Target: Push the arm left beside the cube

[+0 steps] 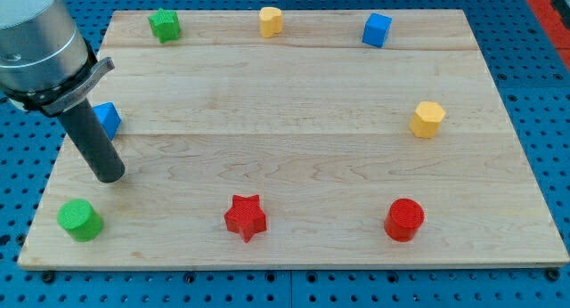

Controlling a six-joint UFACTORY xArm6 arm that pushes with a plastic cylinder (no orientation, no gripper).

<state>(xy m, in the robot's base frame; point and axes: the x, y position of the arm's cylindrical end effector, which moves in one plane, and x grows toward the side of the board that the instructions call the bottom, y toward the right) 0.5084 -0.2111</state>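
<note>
Bright, even light falls from above on the pale wooden tabletop [294, 148], with no harsh glare on the grain. Each block casts only a small soft shadow at its base. Focus is crisp to every edge, with no visible blur or bending.

The arm's grey metal cylindrical housing [34, 36] fills the view's top-left corner, smooth and softly shiny. A black collar with a small projecting tab [62, 87] rings its base. From it runs a straight dark matte rod [92, 141], ending in my tip [109, 177].
</note>
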